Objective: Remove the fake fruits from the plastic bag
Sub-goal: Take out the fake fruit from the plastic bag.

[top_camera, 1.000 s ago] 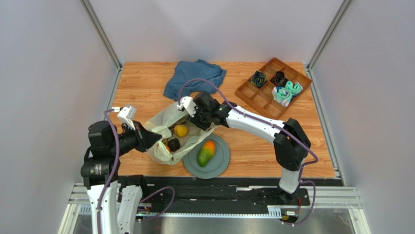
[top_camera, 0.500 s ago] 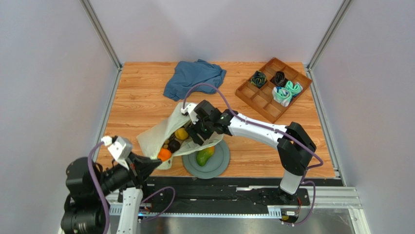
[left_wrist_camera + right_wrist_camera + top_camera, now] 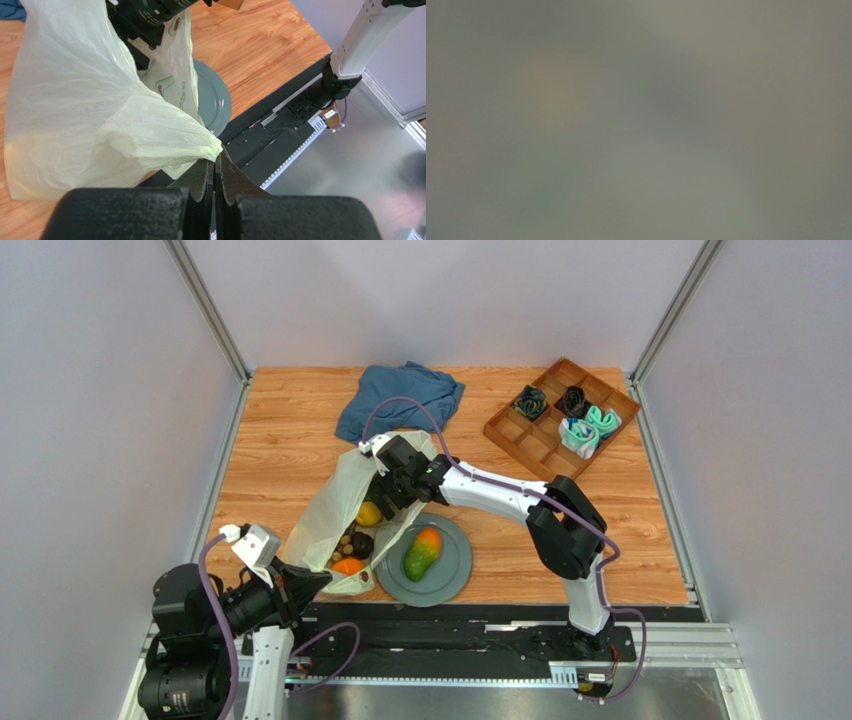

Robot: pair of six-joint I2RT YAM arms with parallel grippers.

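The pale yellow-green plastic bag (image 3: 335, 505) lies stretched on the table, and it fills the left of the left wrist view (image 3: 85, 115). Inside it show a yellow piece (image 3: 369, 513), a dark round fruit, an orange (image 3: 349, 566) and small tan pieces (image 3: 343, 539). My left gripper (image 3: 316, 580) is shut on the bag's near edge at the table's front (image 3: 216, 159). My right gripper (image 3: 384, 498) reaches into the bag's mouth beside the yellow piece; its fingers are hidden. The right wrist view is a grey-green blur.
A green-orange fruit (image 3: 423, 552) lies on a grey plate (image 3: 455, 575) right of the bag. A blue cloth (image 3: 400, 400) lies at the back. A wooden divided tray (image 3: 530, 445) with rolled socks stands back right. The black rail (image 3: 450, 615) runs along the near edge.
My left arm has pulled back toward the table's near edge, dragging the bag's edge with it. The bag has stretched out and the fruits have slid nearer. My right gripper has moved down, deeper into the bag.
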